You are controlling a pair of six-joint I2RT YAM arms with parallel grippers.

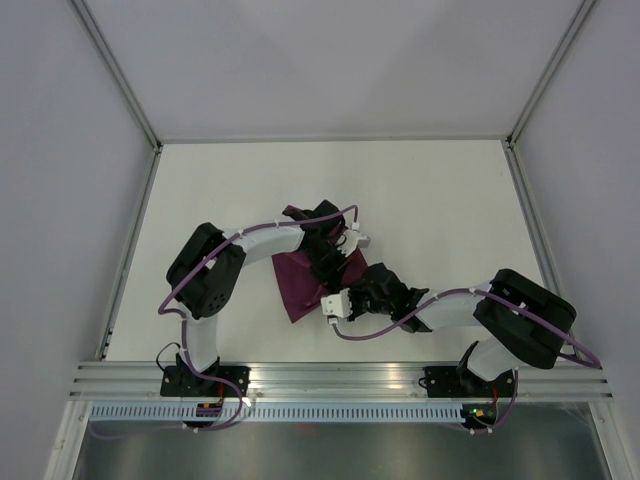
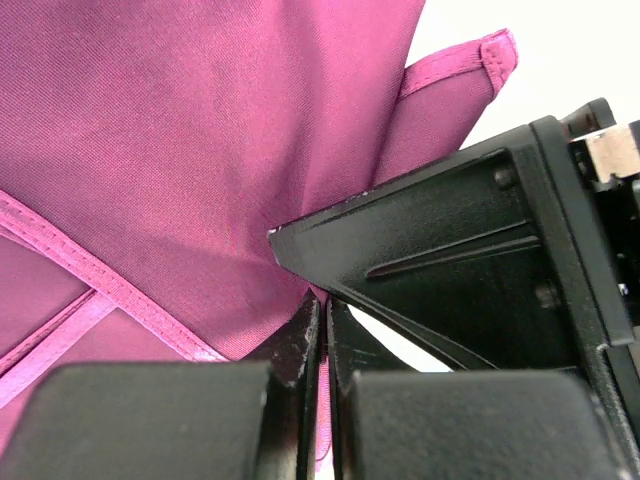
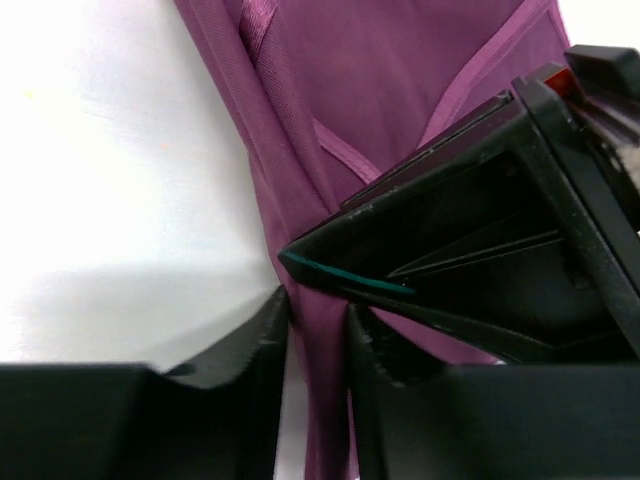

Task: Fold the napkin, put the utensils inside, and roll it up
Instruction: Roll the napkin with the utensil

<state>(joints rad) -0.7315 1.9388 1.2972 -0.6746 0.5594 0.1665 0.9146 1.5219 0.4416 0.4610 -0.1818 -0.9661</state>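
White tabletop (image 1: 420, 200) fills the overhead view, with grey walls on 3 sides and a metal rail (image 1: 340, 378) along the near edge where both arms are bolted. You will find the napkin (image 1: 300, 285) near the middle of the table, slightly toward your left arm's side. It lies as a bunched purple shape and is partly covered by the 2 wrists that meet above it.

Look at your left wrist camera. The left gripper (image 2: 322, 320) has its fingers pressed together on a thin edge of the cloth, and only a sliver of magenta shows between them. Above them the napkin spreads wide, with a stitched hem (image 2: 90, 275) crossing on the left and a hemmed corner (image 2: 495, 55) sticking out at the upper right. The black body on the right of that view is your other gripper, close beside this one.

Now check your right wrist camera. The right gripper (image 3: 316, 320) has 1 finger on each side of a raised fold of the napkin, and a strip of table shows between the left finger and the cloth, so the gripper is still closing and has not yet pinched that fold. Bare white table lies to the left. A thin teal strip (image 3: 345, 277) runs along the edge of the black part opposite, and you cannot tell what it is.
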